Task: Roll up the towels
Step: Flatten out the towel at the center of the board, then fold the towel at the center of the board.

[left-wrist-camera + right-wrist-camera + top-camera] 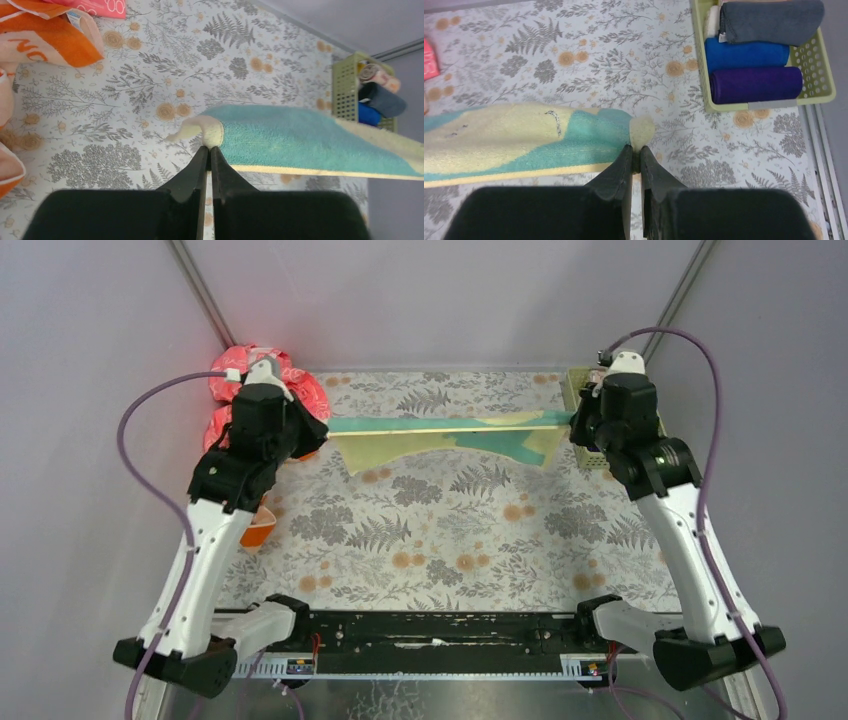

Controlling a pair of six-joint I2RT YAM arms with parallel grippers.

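Observation:
A teal and pale yellow towel [450, 435] hangs stretched above the table between both arms. My left gripper [325, 425] is shut on its left corner. In the left wrist view the fingertips of that gripper [210, 148] pinch the pale corner, and the towel [300, 140] runs off to the right. My right gripper [575, 420] is shut on the right corner. The right wrist view has this gripper [636, 150] pinching the rounded tip of the towel [524, 140]. An orange and peach towel [55, 40] with orange lettering lies crumpled at the table's left.
A pale green basket [819, 65] at the far right holds rolled grey [771, 20], blue [746, 52] and purple [756, 84] towels. A heap of red-pink cloth [270, 380] sits at the far left corner. The table wears a fern-patterned cover [450, 530].

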